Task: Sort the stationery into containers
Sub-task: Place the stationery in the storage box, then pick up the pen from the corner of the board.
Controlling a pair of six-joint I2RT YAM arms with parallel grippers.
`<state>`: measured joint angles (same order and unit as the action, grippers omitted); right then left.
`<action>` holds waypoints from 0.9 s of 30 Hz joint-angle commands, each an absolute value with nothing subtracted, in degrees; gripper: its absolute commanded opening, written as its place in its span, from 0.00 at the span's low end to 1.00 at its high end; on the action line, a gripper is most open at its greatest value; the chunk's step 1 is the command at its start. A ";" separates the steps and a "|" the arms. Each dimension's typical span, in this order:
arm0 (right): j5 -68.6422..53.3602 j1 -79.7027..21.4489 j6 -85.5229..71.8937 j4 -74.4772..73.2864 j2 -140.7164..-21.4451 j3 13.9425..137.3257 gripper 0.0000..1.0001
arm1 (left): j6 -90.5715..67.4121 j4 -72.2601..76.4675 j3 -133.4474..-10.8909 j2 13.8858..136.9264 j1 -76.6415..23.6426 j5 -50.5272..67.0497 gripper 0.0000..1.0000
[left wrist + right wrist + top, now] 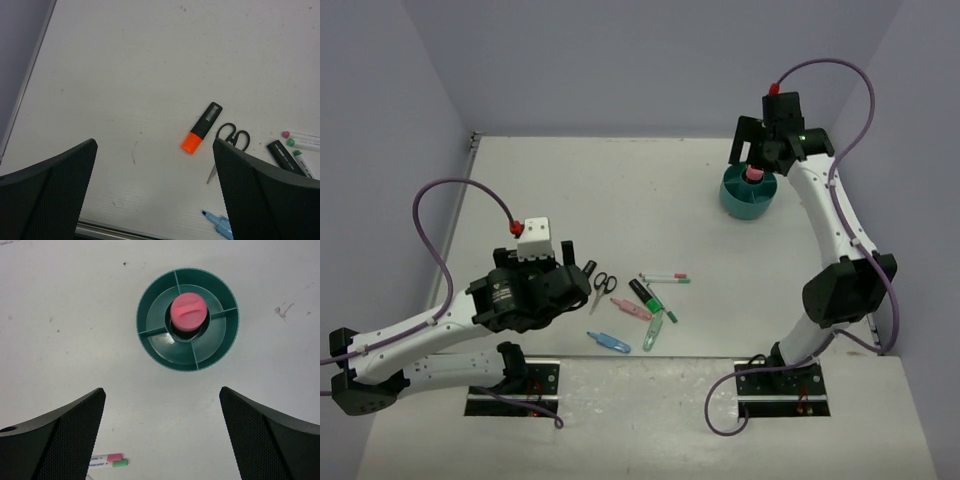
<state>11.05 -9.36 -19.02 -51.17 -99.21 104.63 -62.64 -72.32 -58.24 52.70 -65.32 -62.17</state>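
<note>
Beneath the right fingers (55, 435) — untouched — the glue stick (188, 311) stands in the organizer (155, 347).

Teal is being shown across the organizer (150, 347), pink on the glue stick (188, 311) cap. The orange highlighter (201, 128) is being seen black-bodied, orange-capped; the green highlighter (646, 295) black with green. Black handles are being shown on the scissors (232, 137). The pens (665, 278) are being seen white, capped pink and green. Pastel pink, green and blue highlighters (608, 341) are being seen. The table (570, 190) is being shown off-white, faintly specked. Black dotted mesh is being seen on the right gripper (162, 390) fingers (55, 440).
</note>
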 commanded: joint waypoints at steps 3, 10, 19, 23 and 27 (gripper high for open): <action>13.82 -23.58 -18.63 -47.59 -83.80 92.30 0.99 | -68.24 -75.50 -59.93 55.42 -64.90 -64.18 1.00; 2.31 -42.61 -22.59 -36.02 -74.35 69.51 0.97 | -67.06 -75.47 -62.67 54.40 -64.78 -64.43 1.00; 15.96 -62.19 -43.39 -31.51 -75.41 57.08 0.63 | -68.73 -74.89 -59.15 52.52 -64.78 -65.08 1.00; 22.17 -68.05 -54.53 -30.20 -75.97 54.64 0.57 | -68.82 -75.41 -59.06 53.36 -64.86 -63.61 1.00; 23.60 -70.27 -62.74 -29.84 -79.62 53.74 0.58 | -68.73 -75.32 -58.89 53.88 -64.86 -62.49 1.00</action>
